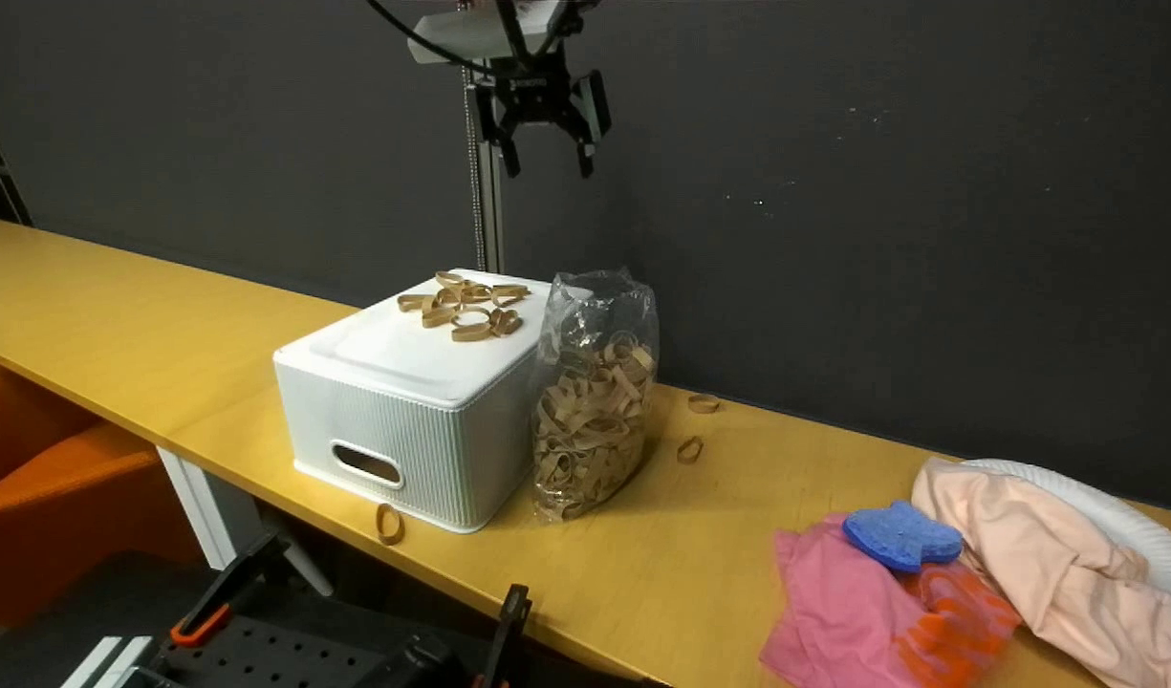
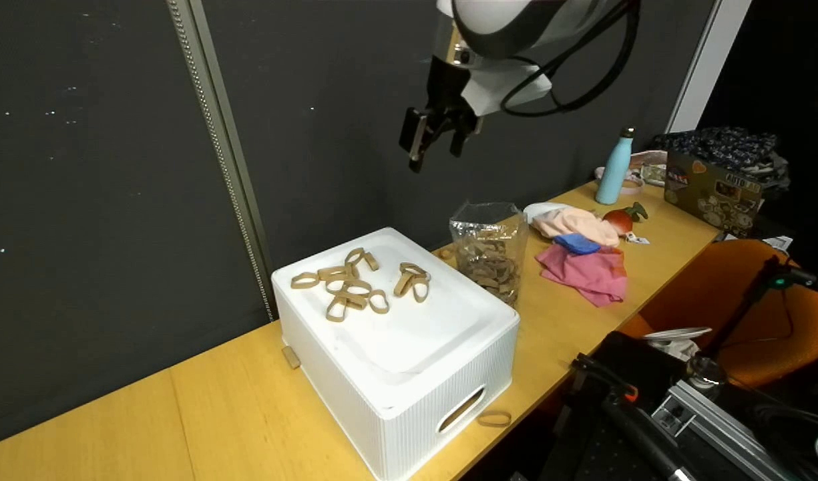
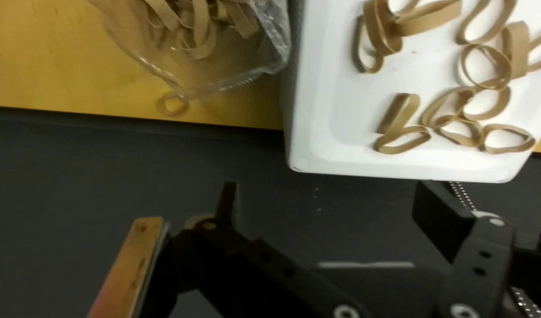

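Note:
My gripper hangs in the air before the dark wall, well above the table, its fingers spread and nothing between them. In the wrist view two dark fingers stand wide apart. Below is an upturned white ribbed box with several tan rubber bands scattered on its top. Against the side of this box a clear plastic bag, partly filled with more such bands, stands upright. Loose bands lie on the table, among them a band by the front edge and another band beside the bag.
A pink cloth, a blue sponge-like piece, a peach cloth and a white plate lie farther along the table. Beyond them stand a light-blue bottle and a printed carton. The dark wall runs behind.

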`<action>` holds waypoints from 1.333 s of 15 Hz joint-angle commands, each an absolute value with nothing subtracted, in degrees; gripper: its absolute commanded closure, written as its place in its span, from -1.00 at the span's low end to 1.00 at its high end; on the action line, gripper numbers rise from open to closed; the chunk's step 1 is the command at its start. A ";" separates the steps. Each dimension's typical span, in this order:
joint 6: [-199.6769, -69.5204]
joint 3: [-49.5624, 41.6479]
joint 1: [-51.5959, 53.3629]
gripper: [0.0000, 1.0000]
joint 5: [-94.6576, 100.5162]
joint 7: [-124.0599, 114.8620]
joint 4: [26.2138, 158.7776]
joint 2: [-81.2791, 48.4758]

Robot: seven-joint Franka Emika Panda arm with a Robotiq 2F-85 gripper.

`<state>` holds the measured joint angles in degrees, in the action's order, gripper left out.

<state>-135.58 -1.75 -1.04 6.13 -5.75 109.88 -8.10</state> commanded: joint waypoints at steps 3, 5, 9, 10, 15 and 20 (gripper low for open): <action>-131.20 2.03 2.25 -1.00 3.28 -2.35 95.07 -20.94; -129.24 2.71 2.84 -1.00 2.79 -1.60 91.44 -24.64; -125.39 3.17 3.25 -1.00 1.73 -0.91 88.55 -29.21; -124.67 3.18 3.38 -1.00 1.53 -0.89 87.98 -30.16; -122.67 3.59 3.75 -1.00 0.89 0.04 84.87 -35.03; -121.80 3.06 4.75 -1.00 2.28 0.04 80.38 -39.52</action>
<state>-124.72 3.33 4.09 2.01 -0.92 85.56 -36.38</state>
